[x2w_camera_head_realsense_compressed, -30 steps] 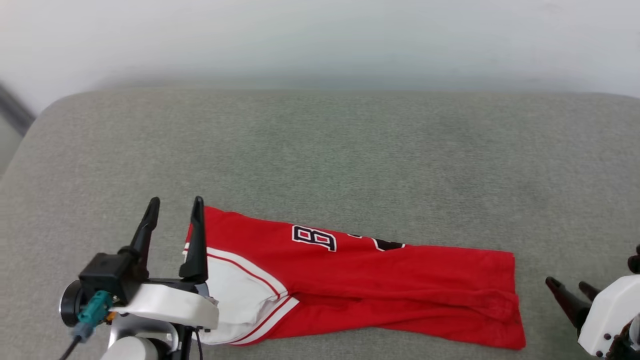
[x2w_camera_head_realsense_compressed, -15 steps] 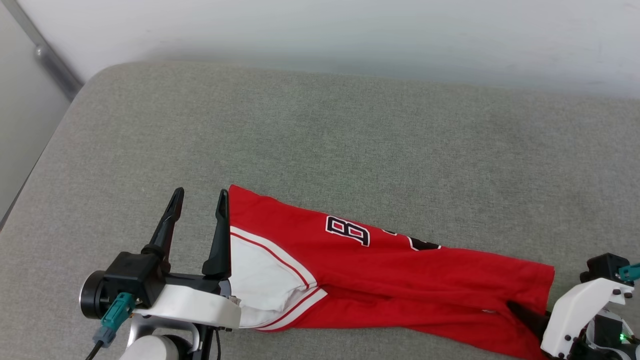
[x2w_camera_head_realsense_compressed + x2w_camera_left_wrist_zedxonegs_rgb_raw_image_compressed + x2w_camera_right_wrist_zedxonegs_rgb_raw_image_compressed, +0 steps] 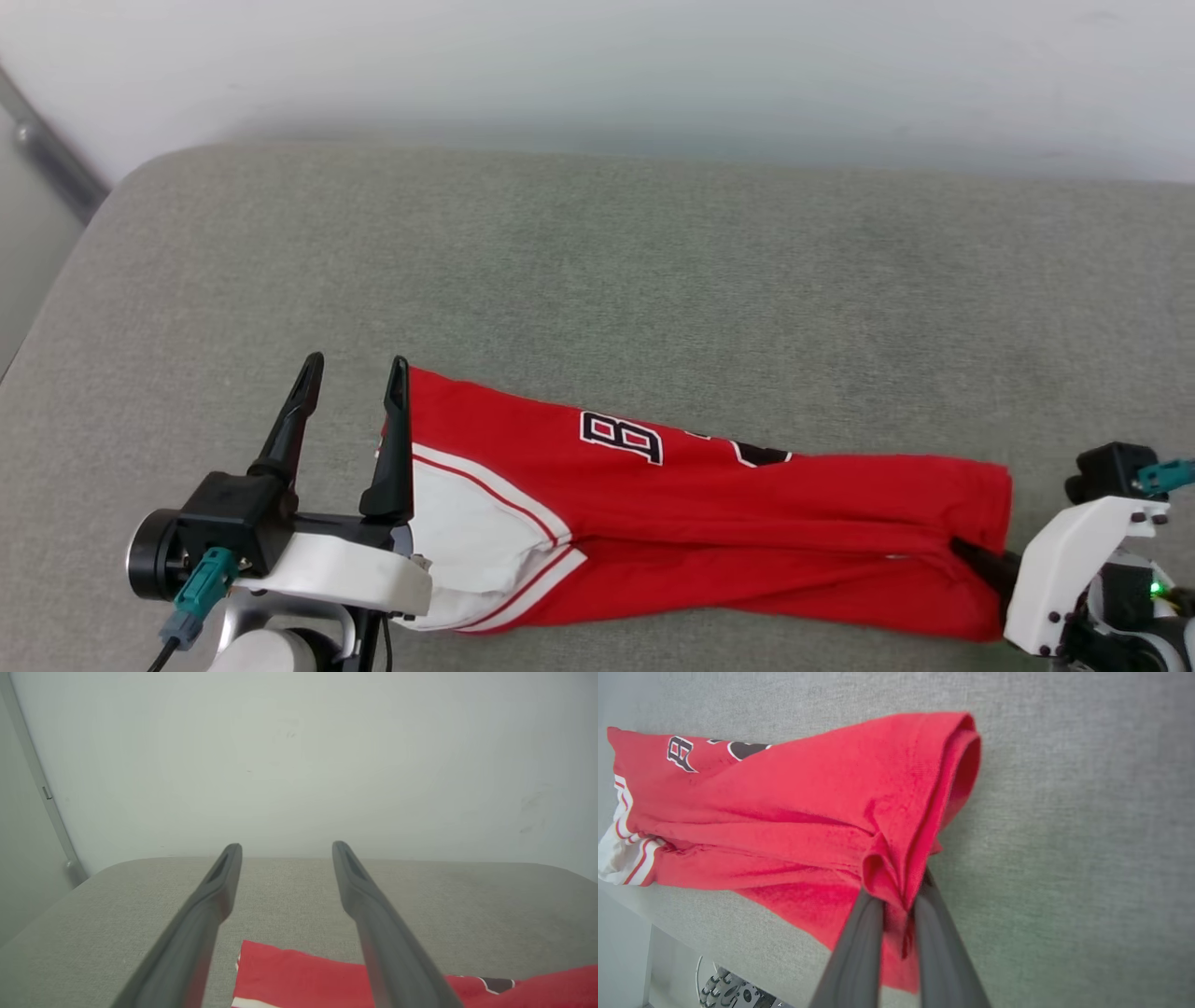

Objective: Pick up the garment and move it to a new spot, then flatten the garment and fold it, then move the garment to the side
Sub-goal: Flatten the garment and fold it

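R end effector [image 3: 900, 889] moved in, pinching 1 garment [image 3: 747, 523]; L end effector [image 3: 358, 364] spread.

The garment [image 3: 728, 523] lies lengthwise across the near part of the cushion [image 3: 597, 280]. The left end effector [image 3: 357, 364] is at its left end, the right end effector [image 3: 899, 891] at its right end. A wall [image 3: 597, 65] stands behind.

Jersey T-shirt [image 3: 747, 523] red; sleeve [image 3: 467, 537] white, red-striped trim; lettering [image 3: 621, 437] black, white-outlined. Cushion [image 3: 597, 280] grey-green weave; wall [image 3: 597, 65] off-white.
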